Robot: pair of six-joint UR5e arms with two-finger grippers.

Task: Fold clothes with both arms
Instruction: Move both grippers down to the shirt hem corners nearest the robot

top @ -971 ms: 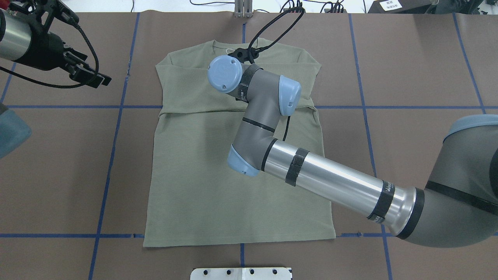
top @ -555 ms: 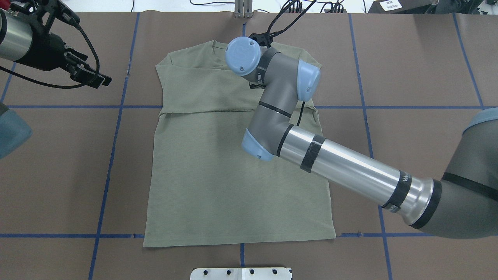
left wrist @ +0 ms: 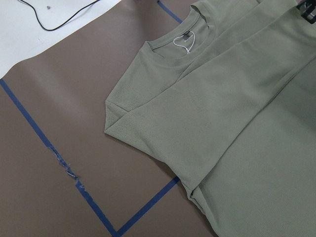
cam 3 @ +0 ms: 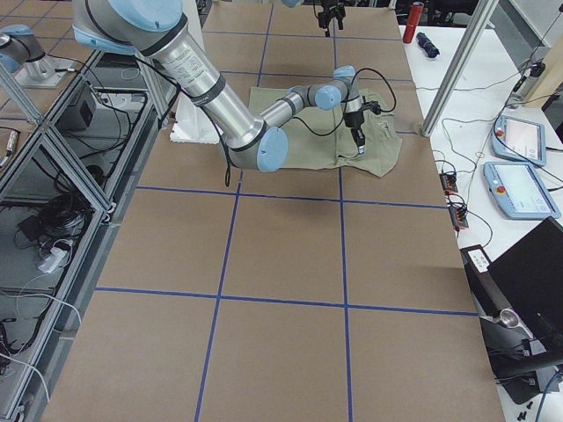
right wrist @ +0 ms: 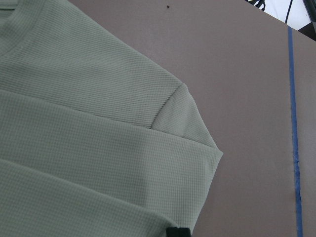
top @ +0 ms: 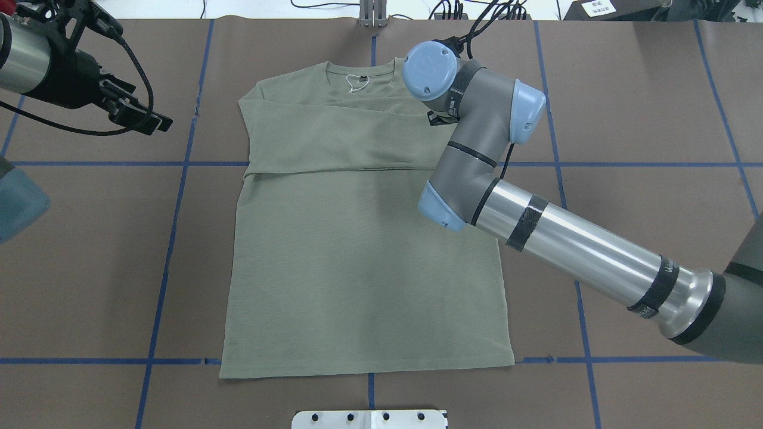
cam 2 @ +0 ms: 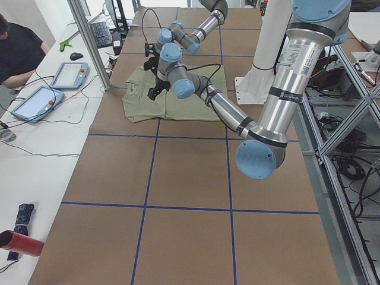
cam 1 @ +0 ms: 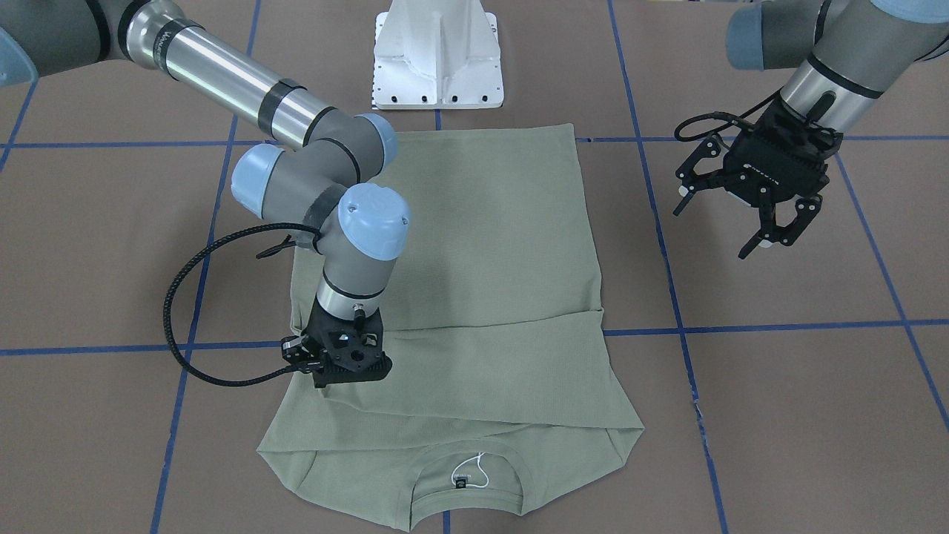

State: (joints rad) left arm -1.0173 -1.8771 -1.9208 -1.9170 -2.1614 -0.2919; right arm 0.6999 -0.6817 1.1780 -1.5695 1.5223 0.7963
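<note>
Shifting sideways, right claw [cam 1: 338, 362] (grip untellable) uncovers shirt [top: 357, 268] collar [top: 360, 70]; left claw [cam 1: 734, 219] gapes.

The sage-green long-sleeved knit shirt [top: 357, 268] lies on the brown bench [top: 656, 89], collar away from the white pedestal base [cam 1: 437, 59], sleeves across its chest. The black right hand [cam 1: 339, 363] stands over its right-side shoulder; the black left hand [cam 1: 723, 219] is well to its left.

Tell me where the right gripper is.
Front-facing view, left side: the right gripper sits low over the shirt's folded sleeves, on the robot's right, short of the collar.
</note>
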